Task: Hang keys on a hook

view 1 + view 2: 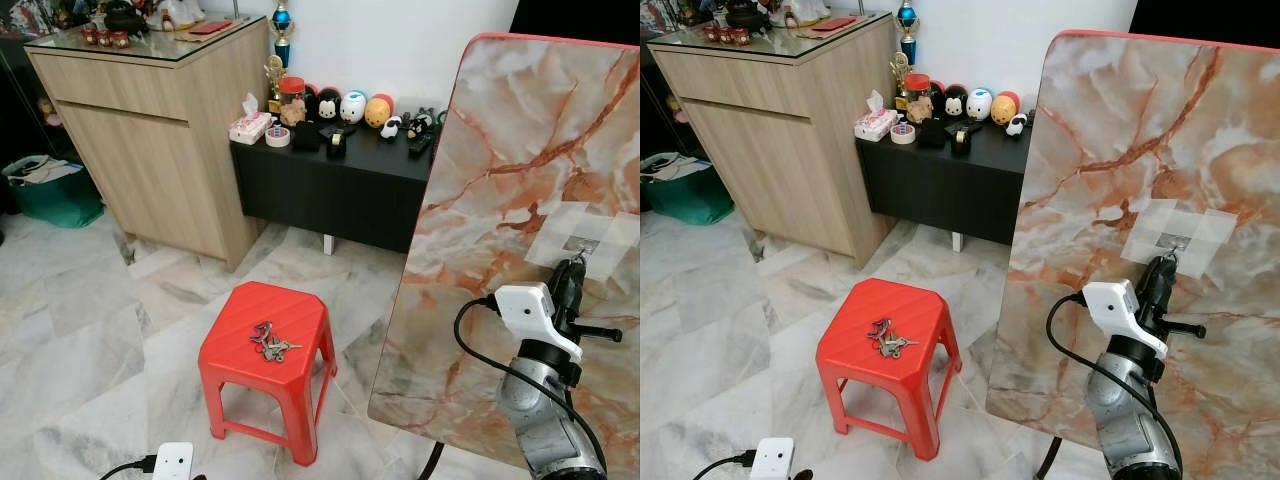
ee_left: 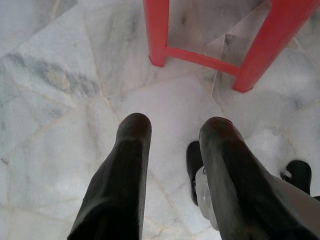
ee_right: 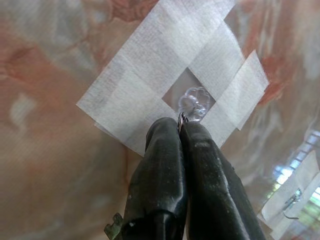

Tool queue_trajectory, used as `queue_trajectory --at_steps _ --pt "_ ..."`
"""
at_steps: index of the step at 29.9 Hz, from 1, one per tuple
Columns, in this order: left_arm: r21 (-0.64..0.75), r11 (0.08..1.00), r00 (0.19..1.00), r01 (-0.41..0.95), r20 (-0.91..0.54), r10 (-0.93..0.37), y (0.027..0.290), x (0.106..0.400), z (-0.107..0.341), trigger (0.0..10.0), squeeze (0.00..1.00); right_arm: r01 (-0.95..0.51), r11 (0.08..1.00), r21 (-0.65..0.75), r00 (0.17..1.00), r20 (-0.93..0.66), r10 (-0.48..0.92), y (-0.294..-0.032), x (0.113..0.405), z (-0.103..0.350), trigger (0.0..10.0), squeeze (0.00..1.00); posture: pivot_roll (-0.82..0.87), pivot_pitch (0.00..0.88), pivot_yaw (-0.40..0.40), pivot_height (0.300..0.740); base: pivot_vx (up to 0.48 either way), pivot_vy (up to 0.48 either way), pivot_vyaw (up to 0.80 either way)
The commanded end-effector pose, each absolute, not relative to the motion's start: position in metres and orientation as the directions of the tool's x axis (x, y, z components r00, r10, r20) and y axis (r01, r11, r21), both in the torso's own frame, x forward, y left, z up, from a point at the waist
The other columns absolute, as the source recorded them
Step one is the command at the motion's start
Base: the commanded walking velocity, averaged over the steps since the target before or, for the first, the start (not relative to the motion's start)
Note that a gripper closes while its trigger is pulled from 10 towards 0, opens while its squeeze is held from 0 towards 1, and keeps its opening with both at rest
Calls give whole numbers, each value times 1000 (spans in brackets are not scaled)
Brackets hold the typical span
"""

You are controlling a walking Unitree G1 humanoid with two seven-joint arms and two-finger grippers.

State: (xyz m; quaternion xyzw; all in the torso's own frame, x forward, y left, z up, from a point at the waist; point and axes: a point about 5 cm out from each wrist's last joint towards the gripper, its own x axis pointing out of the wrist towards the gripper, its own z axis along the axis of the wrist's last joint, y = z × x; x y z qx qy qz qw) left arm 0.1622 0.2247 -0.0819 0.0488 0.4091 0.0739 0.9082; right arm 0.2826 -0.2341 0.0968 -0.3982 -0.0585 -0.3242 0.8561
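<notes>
Marble-patterned board (image 1: 520, 200) is standing upright on the robot's right, with a clear hook (image 3: 194, 102) stuck on it under strips of white tape (image 3: 140, 95). The right gripper (image 3: 181, 127) is reaching up to the hook, its two black fingers (image 3: 160, 170) pressed tight together on a thin metal ring (image 3: 180, 119) that is sitting right at the hook. A bit of key (image 3: 114, 226) is peeking out low beside the fingers. Another bunch of keys (image 1: 271, 342) is lying on top of the red stool (image 1: 300, 310), well apart from the board. The left gripper (image 2: 172, 132) is hanging low over the marble floor (image 2: 55, 100) near the stool's legs, with its fingers apart and holding nothing. A black cabinet (image 1: 320, 190) with small toys (image 1: 352, 107) is standing by the wall.
</notes>
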Motion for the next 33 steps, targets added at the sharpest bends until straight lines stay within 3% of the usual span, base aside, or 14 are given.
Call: queue_trajectory --at_steps 1,18,19,32,33 --pt "149 984 634 -93 -754 174 227 156 -85 10000 0 586 485 -649 793 336 -508 -233 287 97 10000 0 6 0 -22 740 0 0 0" --pt "149 985 629 -93 -758 174 226 156 -85 10000 0 569 510 -645 806 313 -503 -231 287 94 10000 0 6 0 -22 740 0 0 0" --pt "149 984 627 -93 -759 174 227 156 -85 10000 0 574 521 -632 803 314 -506 -231 287 95 10000 1000 6 0 -21 740 0 0 0" --pt "152 984 610 -94 -772 178 229 151 -87 10000 0 551 548 -629 830 341 -442 -219 288 97 10000 1000 6 0 -22 740 0 0 0" --pt "152 984 609 -95 -773 178 230 150 -87 10000 0 543 556 -629 835 335 -437 -219 287 96 10000 549 6 0 -22 740 0 0 0"
